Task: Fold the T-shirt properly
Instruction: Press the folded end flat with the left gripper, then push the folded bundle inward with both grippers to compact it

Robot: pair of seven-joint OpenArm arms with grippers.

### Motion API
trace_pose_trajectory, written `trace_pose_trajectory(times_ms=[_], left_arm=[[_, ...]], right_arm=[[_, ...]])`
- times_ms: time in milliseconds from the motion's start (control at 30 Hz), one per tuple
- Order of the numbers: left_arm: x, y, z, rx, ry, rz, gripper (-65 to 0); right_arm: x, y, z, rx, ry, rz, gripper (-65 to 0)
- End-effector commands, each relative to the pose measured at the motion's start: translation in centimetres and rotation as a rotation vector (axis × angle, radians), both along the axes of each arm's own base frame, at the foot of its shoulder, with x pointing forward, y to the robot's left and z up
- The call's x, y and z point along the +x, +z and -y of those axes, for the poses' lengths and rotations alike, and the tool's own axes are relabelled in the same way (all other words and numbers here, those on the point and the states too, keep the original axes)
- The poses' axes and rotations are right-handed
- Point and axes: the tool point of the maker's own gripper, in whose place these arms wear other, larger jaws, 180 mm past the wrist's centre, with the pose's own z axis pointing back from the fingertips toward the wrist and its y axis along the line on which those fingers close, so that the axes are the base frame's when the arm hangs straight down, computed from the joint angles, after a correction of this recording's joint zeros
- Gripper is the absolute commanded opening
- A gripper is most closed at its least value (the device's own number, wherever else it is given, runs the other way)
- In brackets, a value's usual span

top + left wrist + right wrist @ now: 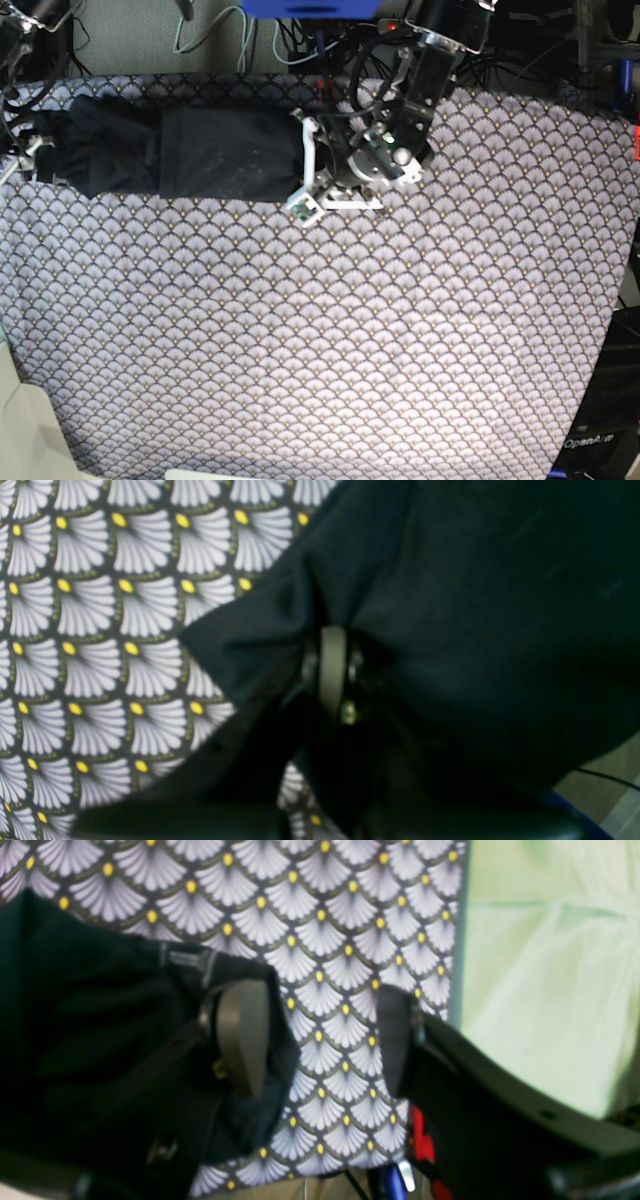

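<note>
From the base view, left to right: shirt [185, 150] lies as a long dark band along the far edge of the cloth [330, 330], already narrowed lengthwise by the look of it. At its left end sits my right gripper [25, 160], mostly out of frame there. Right wrist cam shows it better: jaws wide apart, nothing between them but patterned cloth, one pad [242, 1035] hovering above the shirt's bunched end, other pad [395, 1040] well clear of fabric. So right claw is open, not holding.

At the band's right end, my left gripper [312, 185] sits on the shirt edge. Left wrist cam: jaws [332, 670] pinched tight on a fold of black fabric, which puckers around the tip. Left claw closed, gripping shirt.

My read: I'm mid-fold, approx halfway through the task. Lengthwise fold looks done, crosswise fold is next. Left has its end; right has let go or hasn't grabbed yet, can't say which.

Next move needs: right arm either backs off clear of the fabric or re-grips that end, then left carries its end over toward the other w/o dragging the band crooked. Keep layers stacked, edges lined up.
</note>
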Motion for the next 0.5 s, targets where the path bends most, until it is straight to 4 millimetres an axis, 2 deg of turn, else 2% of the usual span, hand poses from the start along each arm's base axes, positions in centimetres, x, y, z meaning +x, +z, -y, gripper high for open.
trace_pose_trajectory(times_ms=[0, 167, 233, 467], left_arm=[[-1.0, -1.7, -2.7, 0.143, 0.014, -0.051, -65.0], [-1.0, -1.7, -2.7, 0.143, 0.014, -0.051, -65.0], [-1.0, -1.7, -2.7, 0.143, 0.014, -0.051, -65.0], [-1.0, -1.7, -2.7, 0.146, 0.014, -0.053, -65.0]], right_arm=[[0.4, 1.1, 0.8, -0.02, -0.008, 0.032, -29.0], [-0.4, -0.6, 0.8, 0.031, -0.05, 0.017, -29.0], [-0.7, -1.5, 0.2, 0.059, -0.06, 0.01, -29.0], [-1.3, -2.6, -0.9, 0.098, -0.079, 0.004, -29.0]])
